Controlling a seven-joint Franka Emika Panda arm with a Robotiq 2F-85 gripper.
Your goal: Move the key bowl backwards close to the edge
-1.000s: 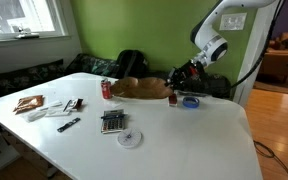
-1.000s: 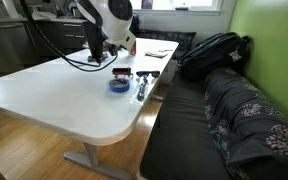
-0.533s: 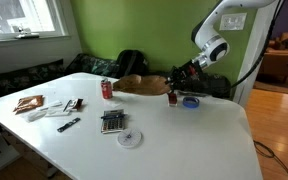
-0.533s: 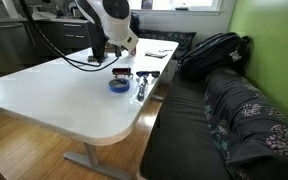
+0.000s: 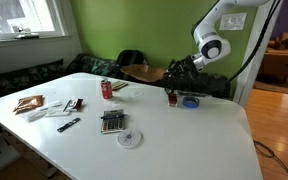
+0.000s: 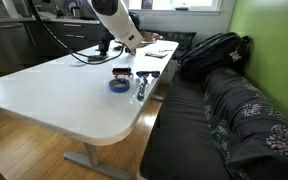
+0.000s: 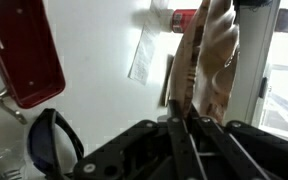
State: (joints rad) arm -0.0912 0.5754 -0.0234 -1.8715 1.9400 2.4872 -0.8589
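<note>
Because the fingers [image 7: 184, 140] are clamped on just one rim of the key bowl [image 5: 139, 72], which hangs tilted above the far edge [image 5: 89, 75] of the desk [image 5: 184, 140], the wide dish could pivot or slip out of the pinch. Set down too far back, it may overhang and tip onto the bench [image 6: 189, 130] behind; swung left, it might clip the red can [image 5: 107, 89].

The far wall [image 5: 154, 25] was green. A window [image 5: 19, 15] at far left admitted daylight. A dark cushioned bench [image 6: 224, 110] lined the wall; the floor [image 6: 14, 140] was wood.
</note>
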